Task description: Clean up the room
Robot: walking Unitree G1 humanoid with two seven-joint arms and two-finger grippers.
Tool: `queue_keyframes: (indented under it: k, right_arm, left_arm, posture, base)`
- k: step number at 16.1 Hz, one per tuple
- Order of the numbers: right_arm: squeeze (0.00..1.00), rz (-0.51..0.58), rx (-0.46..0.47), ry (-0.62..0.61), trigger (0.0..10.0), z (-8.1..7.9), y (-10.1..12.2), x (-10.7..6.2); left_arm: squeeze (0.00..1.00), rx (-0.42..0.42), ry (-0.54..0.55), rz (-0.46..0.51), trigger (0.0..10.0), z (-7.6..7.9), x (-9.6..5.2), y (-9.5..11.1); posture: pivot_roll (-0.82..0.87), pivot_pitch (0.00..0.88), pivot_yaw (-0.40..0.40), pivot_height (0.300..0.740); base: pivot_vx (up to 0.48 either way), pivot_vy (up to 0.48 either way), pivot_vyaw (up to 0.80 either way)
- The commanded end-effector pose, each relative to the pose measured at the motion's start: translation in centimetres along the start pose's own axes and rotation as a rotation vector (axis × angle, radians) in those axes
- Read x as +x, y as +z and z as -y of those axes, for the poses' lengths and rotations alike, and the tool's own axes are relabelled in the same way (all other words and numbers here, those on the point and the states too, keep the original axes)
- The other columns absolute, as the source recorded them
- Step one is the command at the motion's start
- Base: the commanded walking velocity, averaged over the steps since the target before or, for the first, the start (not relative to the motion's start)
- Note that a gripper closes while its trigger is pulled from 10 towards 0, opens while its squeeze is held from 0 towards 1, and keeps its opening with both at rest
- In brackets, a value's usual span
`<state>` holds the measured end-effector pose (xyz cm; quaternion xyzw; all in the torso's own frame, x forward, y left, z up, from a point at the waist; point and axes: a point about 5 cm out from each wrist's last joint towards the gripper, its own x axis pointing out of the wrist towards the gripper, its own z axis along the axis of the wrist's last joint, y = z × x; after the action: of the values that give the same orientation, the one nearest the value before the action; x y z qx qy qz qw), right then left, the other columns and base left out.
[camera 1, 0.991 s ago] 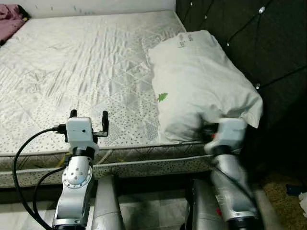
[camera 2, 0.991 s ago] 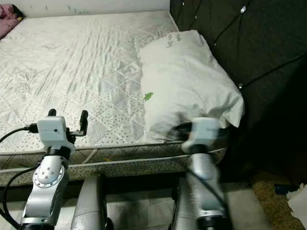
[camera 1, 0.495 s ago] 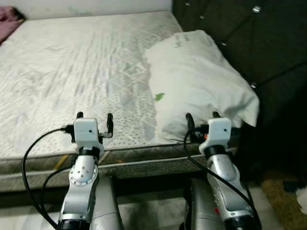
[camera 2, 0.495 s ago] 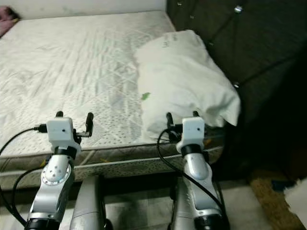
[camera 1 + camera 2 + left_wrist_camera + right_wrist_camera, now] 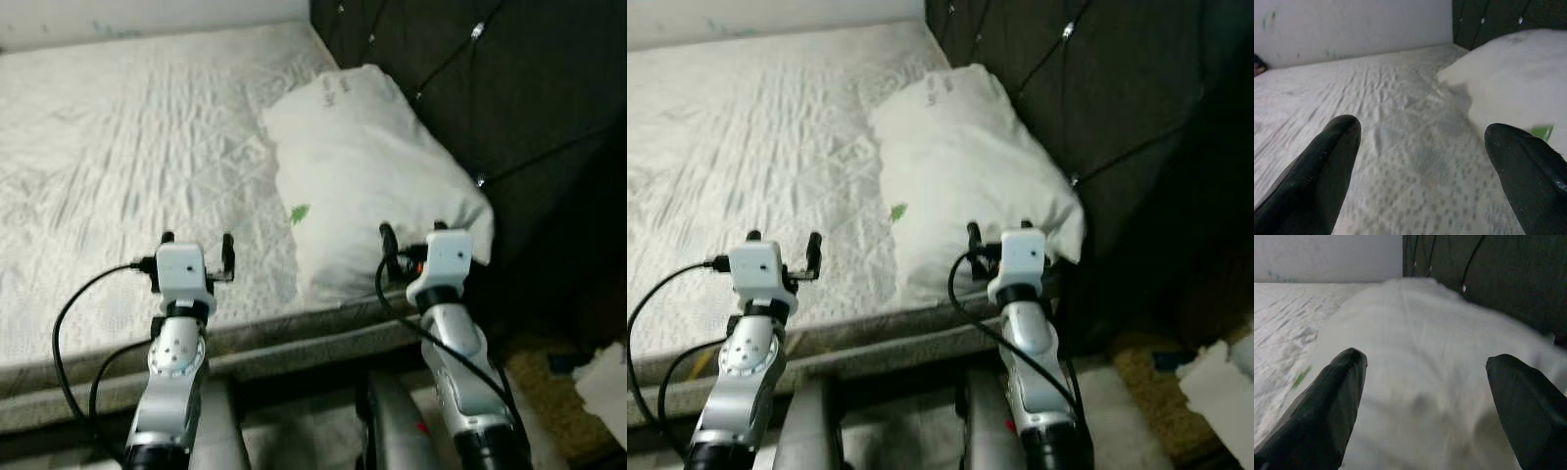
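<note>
A white pillow [image 5: 362, 162] lies at the head end of the bare quilted mattress [image 5: 127, 147], against the dark headboard. A small green leaf is printed on the pillow's left side. My right gripper [image 5: 411, 237] is open, held up just in front of the pillow's near corner; in the right wrist view the pillow [image 5: 1420, 333] lies straight ahead between the fingers [image 5: 1327, 401]. My left gripper [image 5: 197, 247] is open over the mattress's front edge, left of the pillow, with nothing in it. The left wrist view looks along the mattress [image 5: 1400, 122].
The dark tufted headboard [image 5: 509, 88] with seams between shiny buttons stands to the right of the bed. On the floor at the right lie a brownish rug [image 5: 534, 367] and a crumpled white sheet [image 5: 602, 377]. A pale wall [image 5: 1352, 24] runs behind the bed.
My right arm still stands before the pillow's corner. The camera has shifted, so the bed sits further left and tilted.
</note>
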<state>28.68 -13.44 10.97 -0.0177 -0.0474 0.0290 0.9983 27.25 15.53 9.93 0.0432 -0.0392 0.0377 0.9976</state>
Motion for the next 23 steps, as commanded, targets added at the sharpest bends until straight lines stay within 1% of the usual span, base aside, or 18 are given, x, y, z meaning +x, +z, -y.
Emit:
queue_keyframes:
  k: [1, 4, 6, 7, 12, 13, 14, 16, 17, 18, 19, 20, 21, 23]
  right_arm:
    - [0.00, -0.014, 0.006, 0.013, 10.0, -0.6, -0.2, 0.0]
    - [0.00, -0.012, -0.003, 0.019, 10.0, -0.4, -0.4, -0.2]
    - [0.00, -0.012, -0.015, -0.010, 10.0, 0.3, -0.3, 0.1]
    - [0.00, -0.013, -0.010, -0.014, 10.0, 0.4, -0.3, 0.2]
    - [0.00, -0.012, -0.005, -0.024, 10.0, 0.4, -0.3, 0.3]
    - [0.00, -0.012, -0.004, -0.026, 10.0, 0.5, -0.4, 0.3]
    - [0.00, -0.011, -0.005, -0.027, 10.0, 0.5, -0.4, 0.3]
    - [0.00, -0.011, 0.000, -0.024, 10.0, 0.5, -0.4, 0.4]
    - [0.00, -0.016, 0.000, -0.024, 10.0, 0.6, -0.6, 0.3]
    - [0.00, -0.019, -0.001, -0.025, 10.0, 0.6, -0.7, 0.3]
    - [0.00, -0.028, -0.002, -0.030, 10.0, 0.7, -1.0, 0.1]
    - [0.00, -0.031, -0.005, -0.032, 10.0, 0.8, -1.1, 0.0]
    - [0.00, -0.032, -0.005, -0.032, 10.0, 0.8, -1.1, 0.0]
    - [0.00, -0.044, -0.015, -0.046, 10.0, 1.2, -1.4, -0.3]
  left_arm:
    - [0.00, 0.010, 0.007, 0.005, 10.0, -0.2, 0.1, 0.0]
    - [0.00, 0.012, 0.007, 0.004, 10.0, -0.2, 0.2, 0.0]
    - [0.00, 0.016, 0.009, 0.002, 10.0, -0.2, 0.2, -0.1]
    - [0.00, 0.017, 0.009, 0.002, 10.0, -0.2, 0.2, -0.1]
    - [0.00, 0.022, 0.007, 0.002, 10.0, -0.2, 0.4, -0.1]
    - [0.00, 0.032, 0.005, -0.002, 10.0, -0.2, 0.4, -0.2]
    - [0.00, 0.083, 0.022, -0.013, 10.0, -0.3, 0.5, -0.4]
    - [0.00, 0.120, 0.032, -0.062, 10.0, -0.1, 0.6, -1.1]
    - [0.00, 0.107, 0.021, -0.121, 10.0, -0.1, 0.6, -2.0]
    - [0.00, 0.090, 0.014, -0.138, 10.0, -0.1, 0.6, -2.2]
    - [0.00, 0.064, -0.017, -0.125, 10.0, 0.0, 0.6, -2.0]
    - [0.00, 0.056, -0.047, -0.117, 10.0, 0.2, 0.4, -1.9]
    - [0.00, 0.044, -0.052, -0.114, 10.0, 0.2, 0.4, -1.9]
    - [0.00, 0.066, -0.065, -0.124, 10.0, -0.7, 0.3, -2.0]
  posture:
    - [0.02, 0.000, 0.018, 0.607]
    - [0.03, 0.000, 0.018, 0.607]
    - [0.03, 0.000, 0.018, 0.630]
    - [0.03, 0.000, 0.018, 0.635]
    - [0.03, 0.000, 0.021, 0.688]
    - [0.03, 0.000, 0.021, 0.697]
    - [0.03, 0.000, 0.021, 0.716]
    - [0.03, 0.000, 0.021, 0.731]
    - [0.03, 0.000, 0.021, 0.740]
    - [0.03, 0.000, 0.021, 0.740]
    - [0.03, 0.000, 0.024, 0.740]
    - [0.03, 0.000, 0.025, 0.740]
    - [0.03, 0.000, 0.025, 0.740]
    - [0.02, 0.000, 0.031, 0.740]
  base:
    - [0.000, 0.000, 0.00]
    - [0.000, 0.000, 0.00]
    - [0.000, 0.000, 0.00]
    - [0.000, 0.000, 0.00]
    - [0.000, 0.000, 0.00]
    - [0.000, 0.000, 0.00]
    - [0.000, 0.000, 0.00]
    - [0.000, 0.000, 0.00]
    - [0.000, 0.000, 0.00]
    - [0.000, 0.000, 0.00]
    - [0.000, 0.000, 0.00]
    - [0.000, 0.000, 0.00]
    - [0.000, 0.000, 0.00]
    - [0.000, 0.000, 0.00]
